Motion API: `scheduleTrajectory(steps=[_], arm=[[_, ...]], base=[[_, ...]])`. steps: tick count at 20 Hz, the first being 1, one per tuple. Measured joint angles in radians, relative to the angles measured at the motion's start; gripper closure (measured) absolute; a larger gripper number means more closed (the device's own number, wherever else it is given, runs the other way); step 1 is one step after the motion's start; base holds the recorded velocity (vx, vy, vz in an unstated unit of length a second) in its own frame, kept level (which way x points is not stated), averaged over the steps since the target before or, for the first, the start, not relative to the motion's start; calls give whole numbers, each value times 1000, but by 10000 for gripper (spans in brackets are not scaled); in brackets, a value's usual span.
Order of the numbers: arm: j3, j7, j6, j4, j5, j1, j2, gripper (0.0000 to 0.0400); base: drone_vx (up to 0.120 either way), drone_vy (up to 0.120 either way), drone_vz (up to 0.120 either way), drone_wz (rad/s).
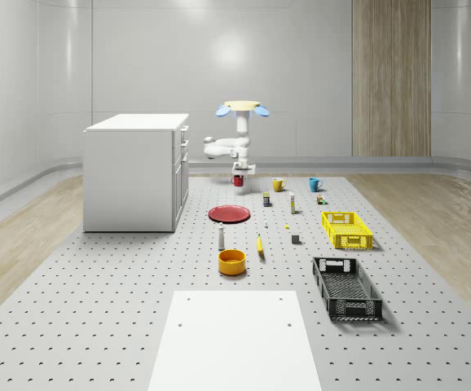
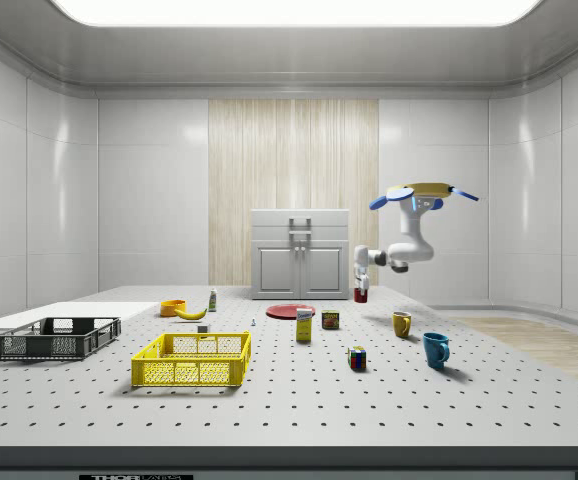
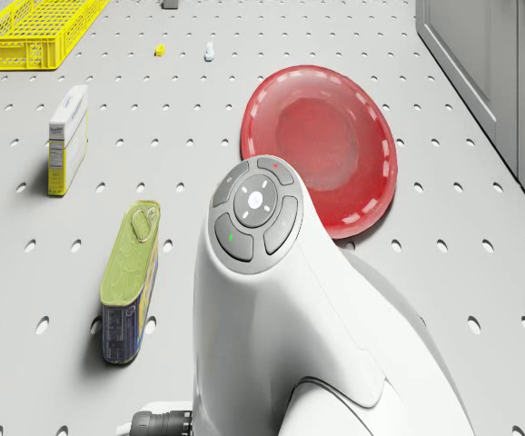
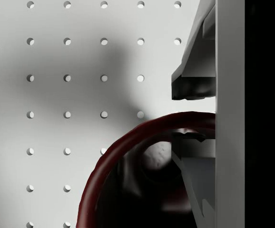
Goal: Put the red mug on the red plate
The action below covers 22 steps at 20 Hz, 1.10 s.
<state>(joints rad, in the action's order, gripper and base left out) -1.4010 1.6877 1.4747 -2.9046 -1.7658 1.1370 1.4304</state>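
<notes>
Tool (image 4: 194, 114) of mine grips the mug (image 4: 128, 180) by its rim, lifted off the desk (image 1: 97, 326) while I hover; plate (image 1: 230, 213) still bare.

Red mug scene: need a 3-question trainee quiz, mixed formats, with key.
1. True or false: with the drone hovering near the white cabinet, the red ceramic mug already sits on the flat round red plate.
2. In the wrist view, how does the hand hold the mug? A) by the handle. B) across the rim wall, one finger inside and one outside. C) under the base.
3. In the whole-scene view, which stands closer to the red mug: the yellow mug or the blue mug?

Key: 1. False; the mug is in the hand, apart from the plate. 2. B. 3. The yellow mug.
</notes>
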Motion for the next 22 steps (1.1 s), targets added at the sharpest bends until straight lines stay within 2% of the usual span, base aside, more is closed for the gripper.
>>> scheduleTrajectory(steps=[6, 15, 22], arm=[[-4, 2, 14, 1, 7, 3, 15, 301], [-8, 6, 34, 1, 16, 7, 37, 301], [-10, 8, 48, 2, 22, 9, 51, 301]], base=[[120, -120, 0, 0], [120, -44, 0, 0], [120, 0, 0, 0]])
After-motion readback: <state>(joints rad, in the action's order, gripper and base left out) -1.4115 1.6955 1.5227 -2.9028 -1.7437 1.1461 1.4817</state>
